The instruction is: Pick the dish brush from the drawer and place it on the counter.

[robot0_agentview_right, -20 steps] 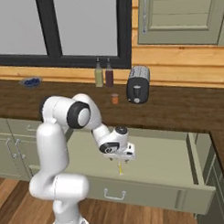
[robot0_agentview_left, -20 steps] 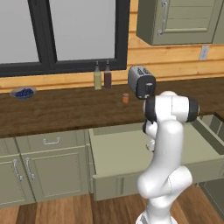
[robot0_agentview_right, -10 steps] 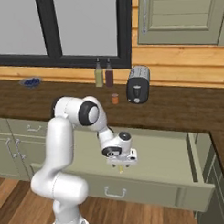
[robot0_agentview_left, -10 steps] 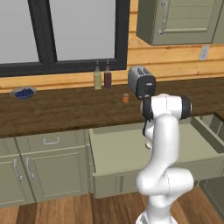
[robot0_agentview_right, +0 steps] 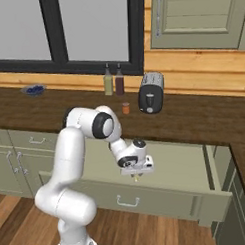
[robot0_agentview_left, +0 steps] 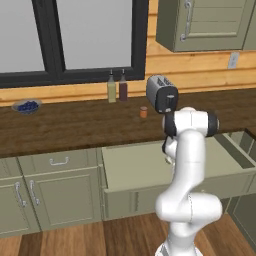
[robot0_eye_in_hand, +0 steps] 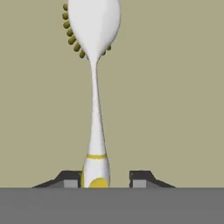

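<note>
The dish brush (robot0_eye_in_hand: 94,109) lies flat on the pale green floor of the open drawer (robot0_eye_in_hand: 175,87), its whitish head with yellowish bristles at the top of the hand view. My gripper (robot0_eye_in_hand: 105,179) points down over the handle's yellow-banded end and is open. The left fingertip (robot0_eye_in_hand: 70,180) sits close against the handle, and the right one stands apart from it. In the right base view my gripper (robot0_agentview_right: 135,170) hangs low inside the drawer (robot0_agentview_right: 181,165), with a bit of the brush (robot0_agentview_right: 136,178) under it. The dark wood counter (robot0_agentview_left: 75,125) runs behind the drawer (robot0_agentview_left: 130,160).
A toaster (robot0_agentview_left: 161,93), two bottles (robot0_agentview_left: 111,87), a small orange cup (robot0_agentview_left: 143,112) and a blue bowl (robot0_agentview_left: 26,106) stand on the counter. Shut cabinet doors (robot0_agentview_left: 65,200) are at the left.
My arm's elbow has swung right and the hand has shifted a little right inside the drawer. The brush has moved back a little, as the drawer has slid partly inward.
</note>
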